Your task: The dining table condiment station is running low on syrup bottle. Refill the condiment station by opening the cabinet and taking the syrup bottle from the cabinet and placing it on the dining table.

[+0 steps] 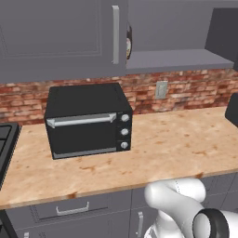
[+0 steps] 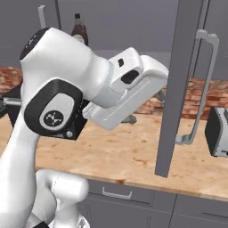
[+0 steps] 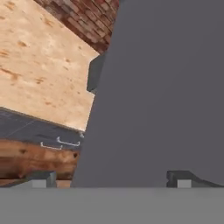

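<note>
One cabinet (image 2: 180, 80) door swung wide, gripper (image 3: 111, 178) spread

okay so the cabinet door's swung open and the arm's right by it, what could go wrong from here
1. The open cabinet door stands edge-on right beside the arm; reaching in could knock it.
2. The syrup bottle stands back on the shelf behind the arm's bulk, so the open gripper may approach half-blind and tip it.
3. Carried out low, the bottle could clip the toaster oven.
</note>
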